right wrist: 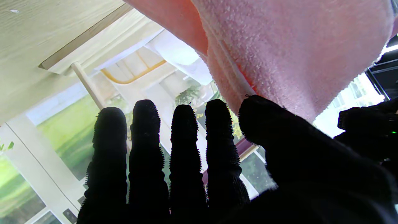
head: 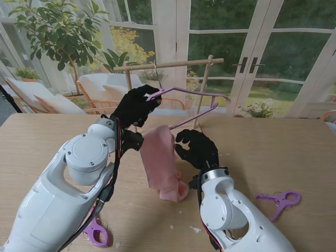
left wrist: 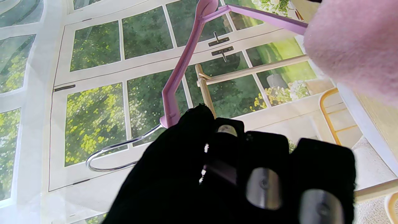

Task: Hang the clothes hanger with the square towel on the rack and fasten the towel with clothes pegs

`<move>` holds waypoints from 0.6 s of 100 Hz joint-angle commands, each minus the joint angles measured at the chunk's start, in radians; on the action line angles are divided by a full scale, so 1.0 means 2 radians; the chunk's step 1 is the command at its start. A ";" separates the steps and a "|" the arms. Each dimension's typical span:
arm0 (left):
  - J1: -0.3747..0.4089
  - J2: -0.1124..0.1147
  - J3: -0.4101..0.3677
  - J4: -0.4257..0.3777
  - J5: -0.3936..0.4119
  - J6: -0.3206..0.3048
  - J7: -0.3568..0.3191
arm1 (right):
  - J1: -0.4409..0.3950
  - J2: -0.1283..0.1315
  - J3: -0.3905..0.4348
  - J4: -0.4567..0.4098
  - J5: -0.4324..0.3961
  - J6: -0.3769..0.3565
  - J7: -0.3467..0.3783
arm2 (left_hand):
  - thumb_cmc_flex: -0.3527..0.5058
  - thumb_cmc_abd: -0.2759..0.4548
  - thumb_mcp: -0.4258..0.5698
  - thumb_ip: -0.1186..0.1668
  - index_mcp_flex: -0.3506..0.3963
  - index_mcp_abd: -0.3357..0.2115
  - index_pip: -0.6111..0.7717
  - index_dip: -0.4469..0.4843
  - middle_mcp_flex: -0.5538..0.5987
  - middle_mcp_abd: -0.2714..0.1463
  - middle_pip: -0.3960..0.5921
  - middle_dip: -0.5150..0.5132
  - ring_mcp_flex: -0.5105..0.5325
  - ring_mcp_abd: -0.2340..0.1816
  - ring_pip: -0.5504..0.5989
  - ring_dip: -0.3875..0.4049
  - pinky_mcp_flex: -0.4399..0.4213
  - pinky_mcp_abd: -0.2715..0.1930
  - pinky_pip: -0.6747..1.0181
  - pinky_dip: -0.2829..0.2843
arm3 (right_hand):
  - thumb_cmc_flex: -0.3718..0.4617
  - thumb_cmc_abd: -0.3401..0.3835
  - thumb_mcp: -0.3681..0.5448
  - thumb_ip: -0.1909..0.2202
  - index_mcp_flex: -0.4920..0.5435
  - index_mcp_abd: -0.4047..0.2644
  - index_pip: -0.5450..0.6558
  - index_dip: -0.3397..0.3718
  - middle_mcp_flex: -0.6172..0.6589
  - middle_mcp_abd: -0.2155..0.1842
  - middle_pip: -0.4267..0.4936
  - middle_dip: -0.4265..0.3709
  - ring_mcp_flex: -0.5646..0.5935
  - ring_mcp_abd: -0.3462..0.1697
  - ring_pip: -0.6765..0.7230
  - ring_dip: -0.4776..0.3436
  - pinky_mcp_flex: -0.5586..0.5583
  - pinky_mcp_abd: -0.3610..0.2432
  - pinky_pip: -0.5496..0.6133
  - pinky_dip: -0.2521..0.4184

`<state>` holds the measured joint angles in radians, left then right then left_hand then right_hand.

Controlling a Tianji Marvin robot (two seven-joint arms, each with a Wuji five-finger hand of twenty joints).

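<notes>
The pink clothes hanger (head: 195, 101) sits in the upper middle of the stand's frame, lifted off the table (head: 273, 152) and just in front of the wooden rack (head: 168, 65), its metal hook (left wrist: 107, 155) not yet over the bar. The pink square towel (head: 163, 163) drapes from the hanger's lower bar down the centre of the frame, its bottom end bunched on the table. The left hand (head: 134, 106), gloved in black, is curled tight around the hanger near the hook, at centre-left of the frame. The right hand (head: 197, 148), right of the towel at mid-frame, holds nothing; its fingers (right wrist: 143, 146) are part curled with gaps between them, the thumb next to the towel's edge. One purple peg (head: 280, 201) lies at the lower right on the table, another peg (head: 95, 231) at the lower left beside the left arm.
</notes>
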<state>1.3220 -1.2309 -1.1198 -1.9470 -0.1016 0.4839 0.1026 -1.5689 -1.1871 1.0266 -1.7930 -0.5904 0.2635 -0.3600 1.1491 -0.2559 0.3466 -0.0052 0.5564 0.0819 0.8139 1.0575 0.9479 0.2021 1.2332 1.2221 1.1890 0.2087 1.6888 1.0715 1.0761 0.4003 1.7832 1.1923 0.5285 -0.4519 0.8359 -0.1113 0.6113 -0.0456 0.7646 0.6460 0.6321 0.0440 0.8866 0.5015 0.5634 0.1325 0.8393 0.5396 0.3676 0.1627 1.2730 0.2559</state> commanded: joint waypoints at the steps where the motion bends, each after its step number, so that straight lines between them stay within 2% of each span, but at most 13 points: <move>1: 0.001 -0.002 -0.001 -0.007 -0.002 -0.002 -0.007 | 0.002 -0.007 -0.002 -0.001 0.005 -0.001 0.009 | 0.043 0.058 0.007 0.027 0.054 -0.008 0.132 0.072 0.003 -0.009 0.020 0.004 0.037 0.007 0.047 -0.005 0.008 -0.038 0.155 0.025 | -0.015 -0.016 0.018 -0.023 0.004 -0.013 -0.011 -0.015 0.001 -0.016 0.007 0.004 0.009 -0.014 0.008 0.004 -0.001 -0.007 0.013 0.251; 12: 0.001 -0.002 -0.001 -0.008 -0.003 -0.001 -0.006 | 0.003 -0.009 -0.004 0.000 0.010 -0.008 0.006 | 0.043 0.058 0.007 0.026 0.054 -0.008 0.132 0.072 0.003 -0.009 0.020 0.004 0.037 0.007 0.047 -0.005 0.008 -0.037 0.155 0.025 | -0.011 -0.026 0.025 -0.021 0.024 -0.024 -0.037 -0.046 0.007 -0.020 0.003 0.003 0.012 -0.014 0.009 0.004 -0.004 -0.004 0.012 0.251; 20: 0.002 -0.002 -0.001 -0.008 -0.004 -0.001 -0.006 | 0.004 -0.010 -0.007 0.001 0.012 -0.011 0.002 | 0.043 0.057 0.007 0.026 0.054 -0.008 0.131 0.072 0.003 -0.009 0.020 0.004 0.037 0.007 0.047 -0.005 0.008 -0.037 0.155 0.025 | 0.019 -0.043 0.028 -0.027 0.035 -0.050 0.029 -0.103 0.022 -0.023 0.001 0.006 0.021 -0.014 0.012 0.006 -0.001 -0.001 0.013 0.252; 29: 0.002 -0.002 -0.001 -0.008 -0.004 -0.001 -0.006 | 0.004 -0.011 -0.008 0.000 0.017 -0.013 0.000 | 0.043 0.057 0.008 0.026 0.054 -0.007 0.131 0.072 0.003 -0.009 0.020 0.004 0.037 0.007 0.047 -0.005 0.008 -0.037 0.155 0.025 | 0.041 -0.046 0.035 -0.023 0.069 -0.069 0.065 -0.118 0.034 -0.023 0.002 0.005 0.027 -0.014 0.016 0.007 -0.001 0.000 0.013 0.253; 34: 0.002 -0.002 -0.001 -0.008 -0.004 0.000 -0.006 | 0.004 -0.011 -0.008 -0.001 0.018 -0.014 -0.001 | 0.043 0.058 0.008 0.026 0.054 -0.007 0.131 0.072 0.003 -0.009 0.020 0.004 0.037 0.007 0.047 -0.005 0.008 -0.037 0.155 0.025 | 0.048 -0.046 0.040 -0.022 0.091 -0.081 0.080 -0.109 0.041 -0.023 0.002 0.005 0.030 -0.014 0.018 0.008 -0.001 0.000 0.013 0.253; 37: 0.002 -0.002 -0.001 -0.008 -0.004 0.000 -0.006 | 0.004 -0.012 -0.008 -0.001 0.019 -0.014 -0.002 | 0.043 0.058 0.008 0.026 0.054 -0.007 0.131 0.072 0.003 -0.009 0.020 0.004 0.037 0.007 0.047 -0.005 0.008 -0.037 0.155 0.025 | 0.055 -0.045 0.042 -0.022 0.104 -0.091 0.096 -0.093 0.044 -0.022 0.004 0.006 0.032 -0.015 0.020 0.009 0.000 0.000 0.014 0.253; 44: 0.002 -0.003 -0.001 -0.008 -0.003 0.001 -0.005 | 0.003 -0.012 -0.008 -0.003 0.020 -0.014 -0.001 | 0.043 0.058 0.008 0.026 0.054 -0.007 0.132 0.072 0.003 -0.009 0.020 0.004 0.037 0.007 0.047 -0.005 0.008 -0.037 0.155 0.025 | 0.057 -0.041 0.044 -0.019 0.103 -0.096 0.105 -0.060 0.043 -0.022 0.009 0.012 0.031 -0.015 0.024 0.010 0.001 -0.001 0.015 0.253; 60: 0.003 -0.002 -0.001 -0.006 0.006 0.002 -0.005 | -0.003 -0.013 -0.007 -0.007 0.012 -0.015 -0.014 | 0.043 0.057 0.008 0.026 0.055 -0.008 0.132 0.072 0.003 -0.009 0.020 0.004 0.037 0.007 0.047 -0.005 0.008 -0.038 0.155 0.025 | 0.047 -0.032 0.074 0.011 0.070 -0.051 0.119 0.043 0.035 -0.015 0.030 0.025 0.030 -0.014 0.042 0.017 0.006 -0.002 0.027 0.256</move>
<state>1.3246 -1.2312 -1.1199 -1.9505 -0.0971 0.4847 0.1046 -1.5618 -1.2010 1.0150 -1.7949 -0.5540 0.2371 -0.3759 1.1493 -0.2559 0.3466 -0.0052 0.5564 0.0820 0.8139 1.0575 0.9479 0.2023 1.2332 1.2221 1.1890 0.2087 1.6888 1.0715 1.0761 0.4003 1.7832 1.1923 0.6032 -0.5299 0.9232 -0.1169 0.7611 -0.1294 0.8969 0.6426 0.7072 0.0260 0.9053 0.5319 0.6141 0.1309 0.8977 0.5567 0.3705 0.1634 1.2924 0.2559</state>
